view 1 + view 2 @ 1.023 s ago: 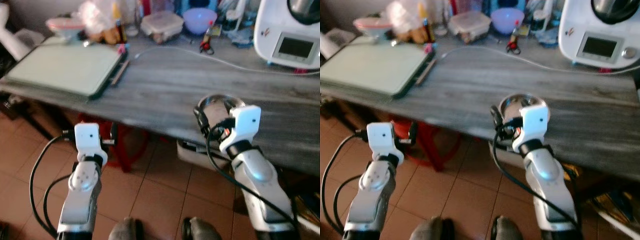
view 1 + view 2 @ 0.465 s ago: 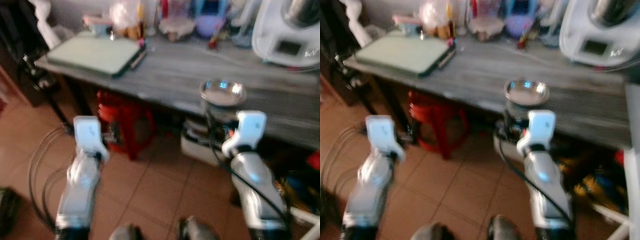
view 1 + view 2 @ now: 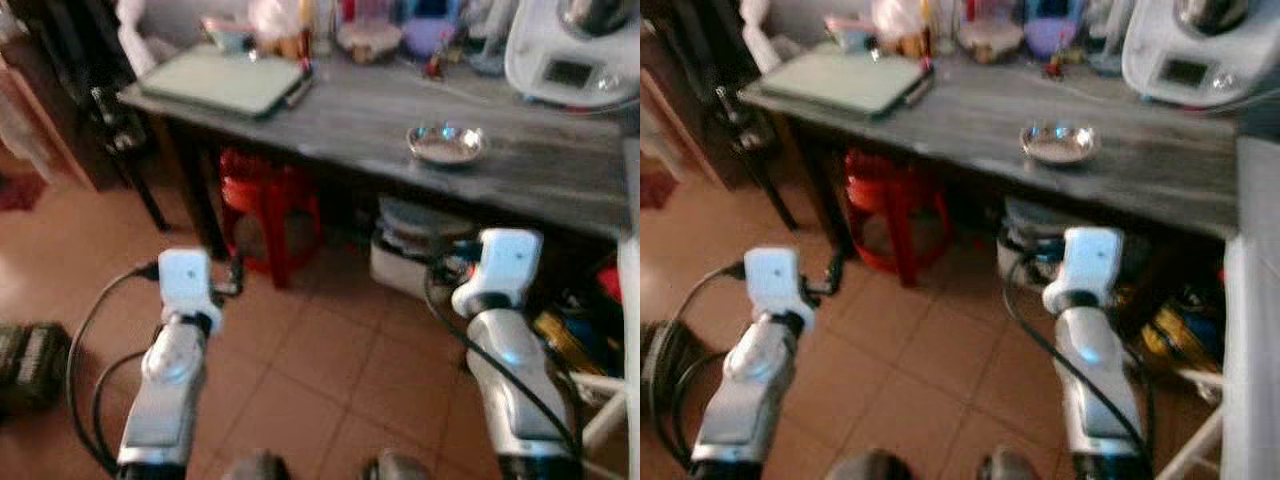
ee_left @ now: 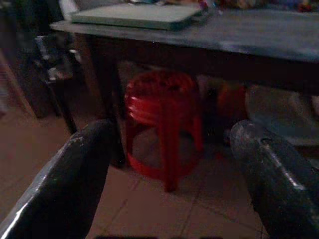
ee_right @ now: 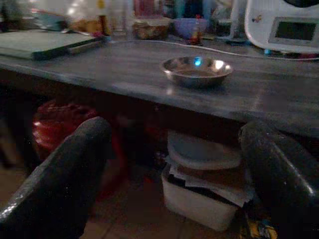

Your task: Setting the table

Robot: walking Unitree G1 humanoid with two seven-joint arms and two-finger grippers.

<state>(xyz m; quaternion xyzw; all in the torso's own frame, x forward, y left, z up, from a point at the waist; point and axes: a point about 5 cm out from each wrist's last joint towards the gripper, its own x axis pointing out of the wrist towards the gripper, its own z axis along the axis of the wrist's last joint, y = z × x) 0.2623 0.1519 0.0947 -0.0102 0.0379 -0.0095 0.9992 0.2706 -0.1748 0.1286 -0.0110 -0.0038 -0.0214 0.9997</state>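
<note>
Right gripper (image 5: 174,164) has released the steel bowl (image 3: 446,144) (fingers spread).

Both my arms are fwd & low in front of me, silver forearms angled up to the white wrist blocks, black cables looping off each. Left gripper (image 4: 169,164): jaws wide apart, nothing btwn them, two black fingers (image 4: 65,184) splayed to either side in the wrist cam. Right gripper (image 5: 174,164): same pose, jaws spread wide, empty, fingers (image 5: 60,174) dark & blurry. Left wrist sits a bit lower than right in head cam.
</note>
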